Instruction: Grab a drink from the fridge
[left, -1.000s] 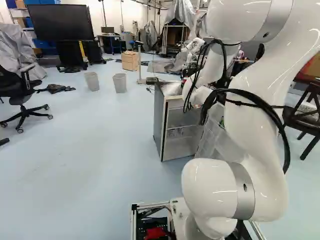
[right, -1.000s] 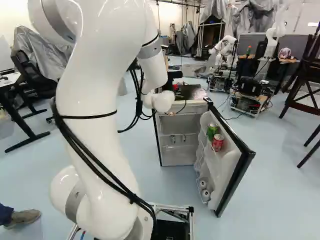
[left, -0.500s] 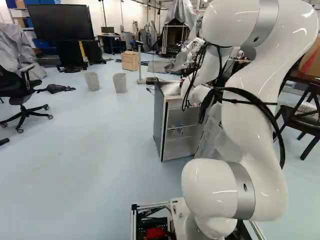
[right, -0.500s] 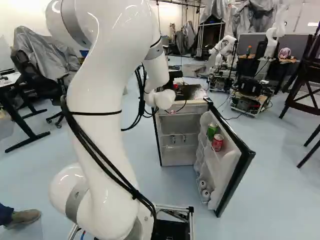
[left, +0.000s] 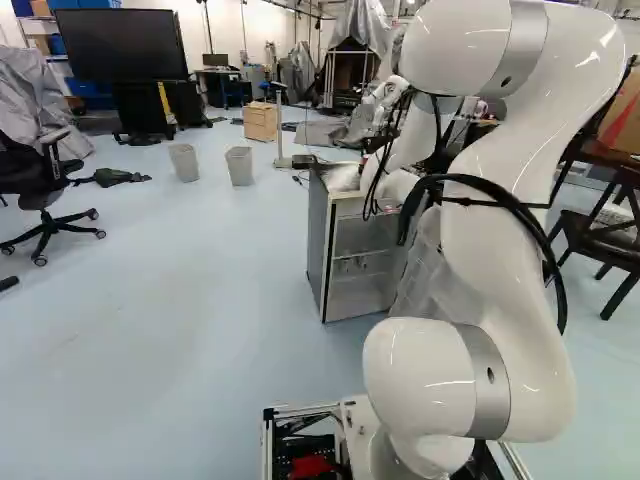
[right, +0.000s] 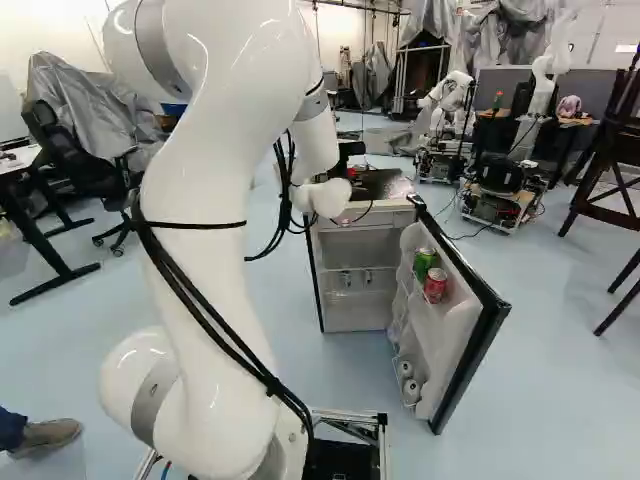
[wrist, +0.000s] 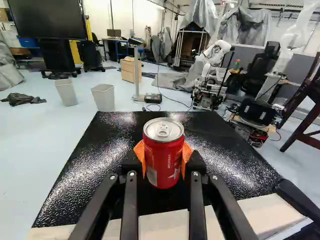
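Red can (wrist: 163, 152) pinched in our claw (wrist: 163, 160) over the fridge top (wrist: 95, 165), we risk a drop if its smooth side slips or its base catches that surface as we move.

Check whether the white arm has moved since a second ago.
Yes: in the right base view, the white arm's upper part has shifted rightward against its lowest joint.

Over the fridge (right: 360, 305), the white arm (right: 205, 260) covered most of the claw (right: 350, 150) in the right base view. In the wrist view, the red can (wrist: 164, 162) hid parts of the orange pads (wrist: 140, 156). Small items (right: 347, 278) inside the fridge were too tiny to name. Above it, the arm ran off both base views.
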